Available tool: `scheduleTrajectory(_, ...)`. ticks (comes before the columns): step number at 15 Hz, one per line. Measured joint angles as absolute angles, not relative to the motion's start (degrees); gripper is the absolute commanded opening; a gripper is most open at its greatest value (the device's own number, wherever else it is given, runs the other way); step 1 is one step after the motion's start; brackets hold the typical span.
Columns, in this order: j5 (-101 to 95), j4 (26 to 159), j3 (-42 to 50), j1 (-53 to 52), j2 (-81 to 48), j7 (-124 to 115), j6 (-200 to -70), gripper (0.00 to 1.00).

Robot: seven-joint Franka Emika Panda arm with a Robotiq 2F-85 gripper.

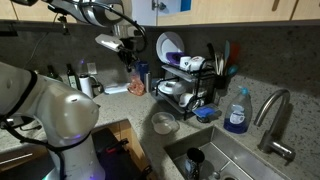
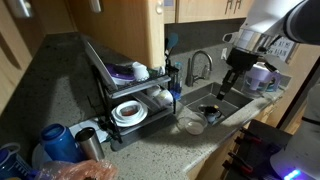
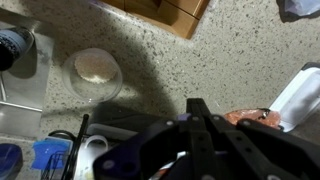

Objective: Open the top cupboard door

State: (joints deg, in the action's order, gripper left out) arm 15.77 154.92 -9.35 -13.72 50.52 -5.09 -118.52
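The jaws are shut as they hang over the surface point(image 3: 200, 60), and the top cupboard door point(image 2: 148, 30) is well apart, up at ten o'clock, likely hard, stiff and light, best pulled by its bottom edge.

The arm point(image 2: 272, 20) reaches out high, wrist bent down; the gripper point(image 2: 229, 86) hangs, fingers together (clearest in the wrist view).
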Motion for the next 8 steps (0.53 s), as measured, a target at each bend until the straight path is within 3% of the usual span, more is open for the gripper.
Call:
scheduleTrajectory(3, 15.2, 156.0, -9.5, -13.1, 51.2, -5.1, -117.7, 0.00)
scheduleTrajectory(4, 14.7, 156.3, -9.5, -12.9, 51.3, -5.1, -117.7, 0.26)
scheduleTrajectory(5, 14.3, 156.6, -9.5, -12.8, 51.4, -5.1, -117.7, 0.27)
scheduleTrajectory(6, 14.1, 156.8, -9.5, -12.7, 51.5, -5.1, -117.7, 0.07)
scheduleTrajectory(8, 13.9, 157.2, -9.6, -12.5, 51.6, -5.1, -117.7, 0.23)
